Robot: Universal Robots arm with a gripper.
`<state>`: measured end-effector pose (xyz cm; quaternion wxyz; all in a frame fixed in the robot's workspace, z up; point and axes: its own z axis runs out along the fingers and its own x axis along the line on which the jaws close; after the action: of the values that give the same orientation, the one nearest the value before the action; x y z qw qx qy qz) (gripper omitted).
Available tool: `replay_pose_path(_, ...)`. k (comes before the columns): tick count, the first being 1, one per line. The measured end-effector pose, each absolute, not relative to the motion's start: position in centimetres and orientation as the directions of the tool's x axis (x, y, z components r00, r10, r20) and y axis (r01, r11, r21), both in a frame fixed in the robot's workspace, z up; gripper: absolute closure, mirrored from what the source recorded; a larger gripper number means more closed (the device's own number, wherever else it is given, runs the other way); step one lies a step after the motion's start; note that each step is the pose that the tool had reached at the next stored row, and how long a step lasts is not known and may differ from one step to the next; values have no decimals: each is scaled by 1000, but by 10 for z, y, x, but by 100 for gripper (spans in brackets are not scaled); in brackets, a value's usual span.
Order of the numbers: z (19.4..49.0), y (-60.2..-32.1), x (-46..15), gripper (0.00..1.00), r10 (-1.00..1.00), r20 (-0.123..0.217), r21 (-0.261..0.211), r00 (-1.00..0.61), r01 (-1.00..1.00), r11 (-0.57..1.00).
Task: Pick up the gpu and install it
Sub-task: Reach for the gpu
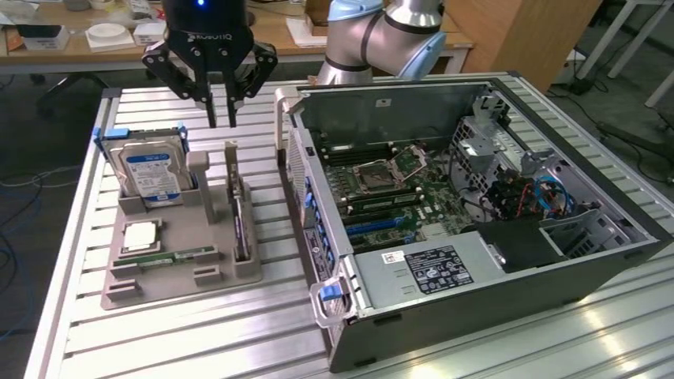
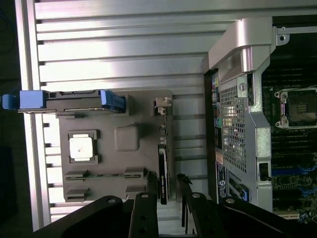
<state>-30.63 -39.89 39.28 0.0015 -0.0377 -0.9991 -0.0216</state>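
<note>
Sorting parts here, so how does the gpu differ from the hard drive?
The gpu is a thin dark card; the hard drive is thicker, silver, with a blue-white label. The hard drive sits in a blue-handled frame; the gpu has none. Both stand on edge in the gray holder.

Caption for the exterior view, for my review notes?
Gripper hovers over the gpu standing on edge in its grey holder, beside the open case.
</note>
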Motion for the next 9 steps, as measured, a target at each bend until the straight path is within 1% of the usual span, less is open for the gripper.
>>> replay_pose_path(9, 393, -399, -306, 70, 75, 5, 43, -997, 75, 996)
